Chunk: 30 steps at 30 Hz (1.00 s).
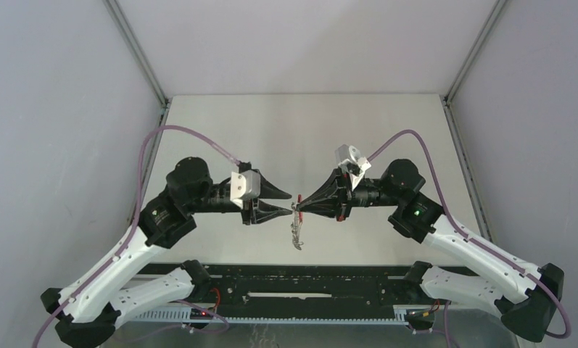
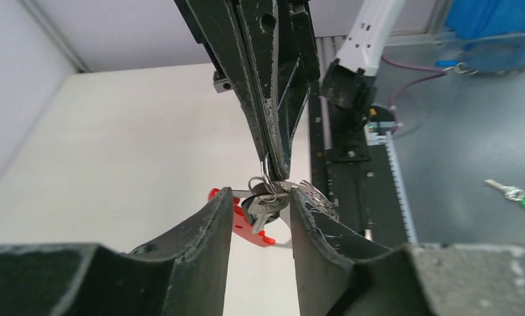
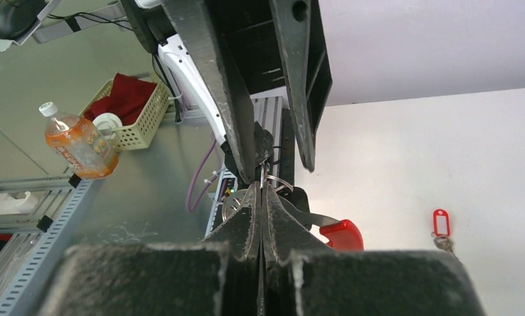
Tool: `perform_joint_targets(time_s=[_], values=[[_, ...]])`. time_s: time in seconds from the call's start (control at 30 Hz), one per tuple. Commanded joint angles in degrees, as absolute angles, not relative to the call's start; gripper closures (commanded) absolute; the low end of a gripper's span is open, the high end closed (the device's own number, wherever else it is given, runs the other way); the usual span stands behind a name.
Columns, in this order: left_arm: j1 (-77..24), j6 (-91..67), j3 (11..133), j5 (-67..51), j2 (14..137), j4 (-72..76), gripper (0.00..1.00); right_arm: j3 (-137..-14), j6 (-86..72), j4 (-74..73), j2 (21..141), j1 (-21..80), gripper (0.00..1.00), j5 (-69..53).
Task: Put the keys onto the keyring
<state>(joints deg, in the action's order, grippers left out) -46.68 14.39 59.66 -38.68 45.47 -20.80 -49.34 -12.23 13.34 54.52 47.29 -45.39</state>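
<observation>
Nearest you, the black rail (image 1: 293, 284) carries both arm bases. Just beyond it, over the middle of the white table (image 1: 307, 130), your two grippers meet tip to tip above the surface.

Your left gripper (image 2: 259, 197) stands partly open. Its jaws sit either side of the keyring (image 2: 244, 222), not clamped on it, and it has hold of nothing. Your right gripper (image 3: 260, 191) is fully closed, nipping one of the keyring's small metal loops. The bunch hangs from it in the air, between the left fingers (image 2: 207, 230). The keyring's red arc juts out toward the far side, and a silver key (image 2: 265, 209) dangles among the loops. You cannot tell from here whether its head is black.

Farther out, the red-tagged key (image 3: 441, 224) lies flat on the table, well apart from the keyring.
</observation>
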Motion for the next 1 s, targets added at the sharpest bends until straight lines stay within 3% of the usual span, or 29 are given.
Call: perform_joint_targets(time_s=[0.0,0.2,0.4,0.53,0.6,0.67,0.73,0.97], values=[[-44.42,1.57,62.61,-47.61,47.02,-15.76,0.60,-49.48,-10.26,17.96,53.43,47.55,1.00,-46.40],[-44.21,1.14,62.77,-48.81,48.03,-15.09,0.72,-49.48,-9.74,17.91,53.29,47.82,1.00,-46.41],[-44.21,5.41,62.15,-48.30,47.90,-18.00,0.98,-49.54,-9.32,17.15,52.87,47.90,1.00,-46.14],[-44.25,7.27,62.48,-44.23,48.38,-20.56,1.00,-51.43,-8.56,13.80,53.09,47.90,1.00,-47.47],[-44.25,7.59,62.57,-42.97,48.43,-20.64,1.00,-53.29,-8.00,9.92,53.94,47.69,0.90,-48.75],[-44.26,8.24,62.71,-42.39,48.54,-21.18,1.00,-55.95,-6.66,3.99,54.79,47.09,0.72,-49.49],[-44.25,9.43,63.04,-42.21,48.73,-22.70,1.00,-59.31,-3.81,-4.29,55.62,46.16,0.64,-50.15],[-44.26,14.10,64.06,-42.28,49.45,-26.31,1.00,-76.64,9.28,-31.40,63.75,45.42,0.60,-49.09]])
